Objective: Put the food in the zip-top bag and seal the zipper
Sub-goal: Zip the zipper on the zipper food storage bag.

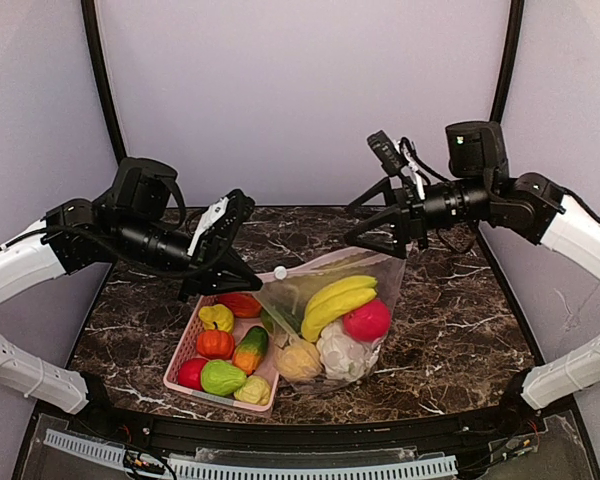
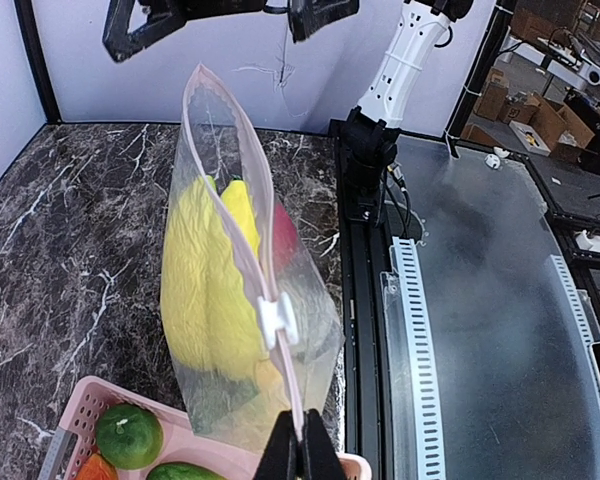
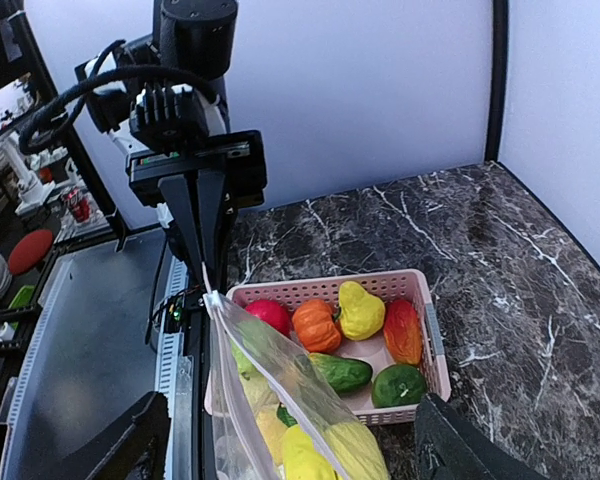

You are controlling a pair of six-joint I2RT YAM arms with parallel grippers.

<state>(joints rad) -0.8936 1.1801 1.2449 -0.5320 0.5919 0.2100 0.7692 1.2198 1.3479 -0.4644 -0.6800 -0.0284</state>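
Observation:
The zip-top bag [image 1: 332, 322] rests upright on the table, holding yellow bananas [image 1: 338, 300], a red fruit [image 1: 367, 320], a cauliflower [image 1: 342, 352] and a yellow-orange ball [image 1: 298, 360]. My left gripper [image 2: 301, 452] is shut on the zipper [image 2: 242, 235] strip at the bag's near-left corner, just past the white slider [image 2: 277, 322]. My right gripper [image 1: 351, 226] hangs open above the bag's far-right end, touching nothing. In the right wrist view the bag [image 3: 280, 385] lies below and between the spread fingers [image 3: 130, 450].
A pink basket [image 1: 183, 352] stands left of the bag and touches it. It holds a red fruit [image 3: 270, 315], an orange pumpkin [image 3: 316, 325], a yellow pepper [image 3: 361, 309], a cucumber [image 3: 342, 372] and other food. The table's near edge has a black rail [image 1: 310, 432].

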